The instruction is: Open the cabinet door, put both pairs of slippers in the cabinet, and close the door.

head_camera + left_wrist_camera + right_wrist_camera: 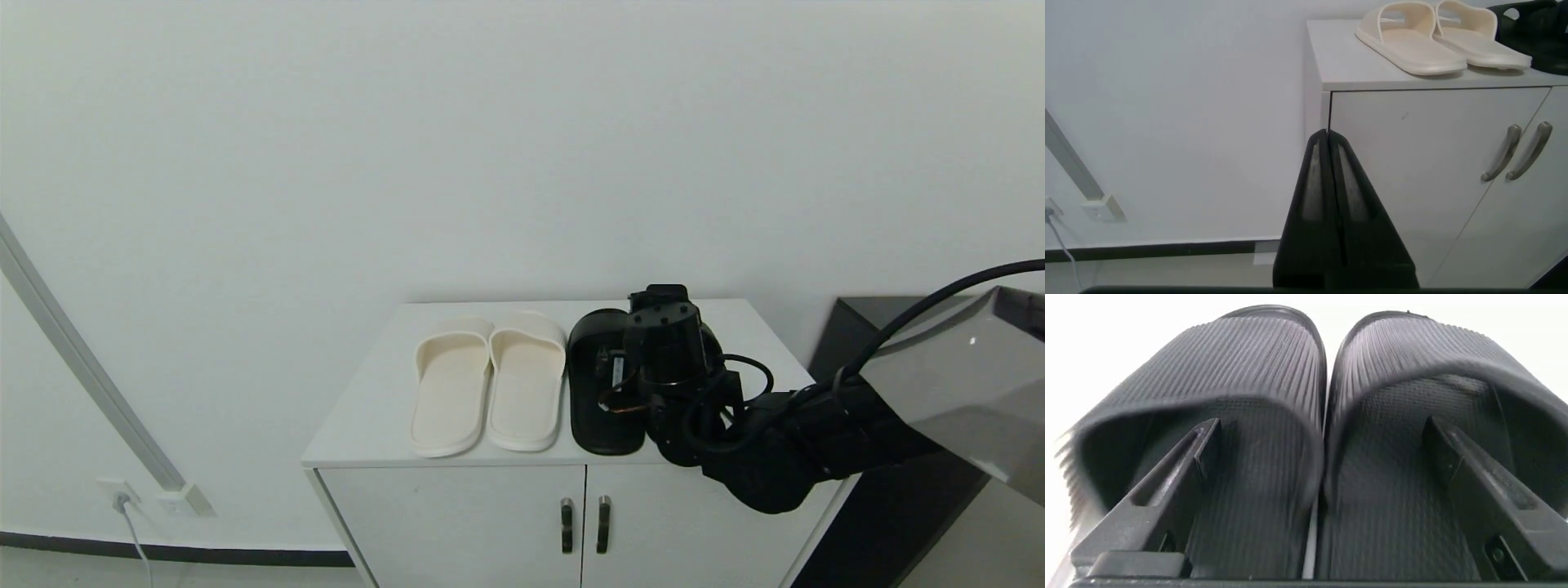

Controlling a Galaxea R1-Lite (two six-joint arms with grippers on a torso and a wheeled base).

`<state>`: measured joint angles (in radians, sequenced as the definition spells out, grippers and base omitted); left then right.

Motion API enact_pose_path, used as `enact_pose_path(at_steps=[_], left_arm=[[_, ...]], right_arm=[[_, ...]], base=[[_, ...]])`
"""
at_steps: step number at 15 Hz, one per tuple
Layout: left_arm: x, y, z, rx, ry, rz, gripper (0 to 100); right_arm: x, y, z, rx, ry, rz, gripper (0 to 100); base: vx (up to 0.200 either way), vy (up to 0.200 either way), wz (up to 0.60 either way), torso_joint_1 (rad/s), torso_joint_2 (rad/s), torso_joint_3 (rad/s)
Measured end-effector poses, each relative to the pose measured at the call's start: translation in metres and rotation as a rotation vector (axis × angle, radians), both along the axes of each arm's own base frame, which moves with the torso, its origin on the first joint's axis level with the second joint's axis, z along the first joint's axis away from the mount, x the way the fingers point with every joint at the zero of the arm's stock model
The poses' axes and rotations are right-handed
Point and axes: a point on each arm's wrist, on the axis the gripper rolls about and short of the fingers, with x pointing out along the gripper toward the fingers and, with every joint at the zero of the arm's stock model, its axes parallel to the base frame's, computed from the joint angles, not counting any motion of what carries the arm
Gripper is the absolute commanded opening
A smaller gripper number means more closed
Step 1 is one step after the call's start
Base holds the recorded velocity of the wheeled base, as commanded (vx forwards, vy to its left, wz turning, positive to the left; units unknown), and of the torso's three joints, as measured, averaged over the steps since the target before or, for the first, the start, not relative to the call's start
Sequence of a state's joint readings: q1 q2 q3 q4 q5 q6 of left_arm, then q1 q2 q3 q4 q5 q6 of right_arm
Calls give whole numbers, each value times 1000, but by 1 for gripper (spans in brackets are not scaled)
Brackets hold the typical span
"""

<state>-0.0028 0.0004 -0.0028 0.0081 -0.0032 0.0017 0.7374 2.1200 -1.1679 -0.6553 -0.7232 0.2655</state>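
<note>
On top of the white cabinet a pair of cream slippers lies beside a pair of black slippers. Both doors are closed, with two dark handles at the middle seam. My right arm hangs over the black pair. My right gripper is open, one finger under the strap of each black slipper. My left gripper is shut on nothing, low in front of the cabinet's left front corner; the cream slippers show above it.
A wall socket with a cable and a slanted grey wall strip lie left of the cabinet. A dark unit stands against the cabinet's right side. Open floor lies to the left.
</note>
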Motion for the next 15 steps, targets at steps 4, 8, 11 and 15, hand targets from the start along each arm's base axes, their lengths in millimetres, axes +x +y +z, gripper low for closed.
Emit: enact_pose_path(at_steps=[4, 8, 11, 15], left_arm=[[0, 0, 0, 0, 0, 1, 0], [0, 0, 0, 0, 0, 0, 0], [0, 0, 0, 0, 0, 0, 0], [0, 0, 0, 0, 0, 0, 0]], right_arm=[[19, -2, -3, -18, -10, -26, 100], [27, -1, -5, -15, -17, -34, 0], [28, 0, -5, -14, -18, -36, 0], [28, -1, -2, -32, -24, -34, 0]], base=[[0, 0, 0, 0, 0, 0], [0, 0, 0, 0, 0, 0], [0, 0, 0, 0, 0, 0], [0, 0, 0, 0, 0, 0]])
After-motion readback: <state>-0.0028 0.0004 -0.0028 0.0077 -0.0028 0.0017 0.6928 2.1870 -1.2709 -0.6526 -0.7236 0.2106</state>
